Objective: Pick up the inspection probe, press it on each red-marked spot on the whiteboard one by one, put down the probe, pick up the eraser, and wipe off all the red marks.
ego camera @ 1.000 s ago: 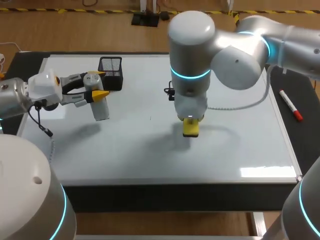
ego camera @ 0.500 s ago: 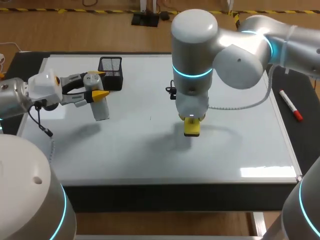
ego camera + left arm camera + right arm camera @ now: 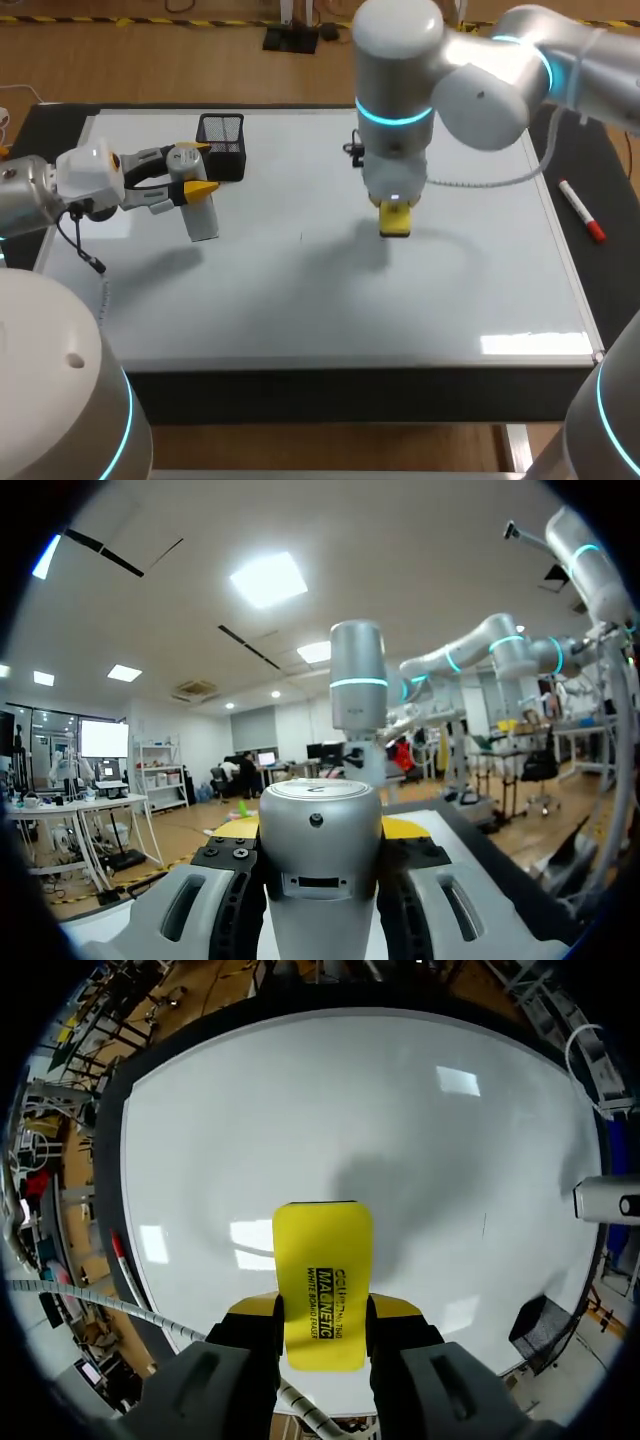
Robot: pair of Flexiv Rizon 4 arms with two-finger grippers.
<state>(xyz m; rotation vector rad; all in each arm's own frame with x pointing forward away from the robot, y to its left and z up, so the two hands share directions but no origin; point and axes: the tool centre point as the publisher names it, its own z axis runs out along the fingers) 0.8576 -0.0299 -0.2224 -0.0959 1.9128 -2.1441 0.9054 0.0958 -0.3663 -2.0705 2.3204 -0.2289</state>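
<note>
Eraser clamped between right gripper fingers, over whiteboard middle; contact unclear. Probe pinched from both sides in left gripper, over board's left part, not put down. No red marks visible. One tiny tick near centre, colour unclear. Wiping judged done or nearly.

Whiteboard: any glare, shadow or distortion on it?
Head view: a glare strip on the whiteboard near its front right edge, a soft shadow beside the eraser. Right wrist view: fisheye bows its edges; bright patches and the eraser's shadow ahead.
</note>
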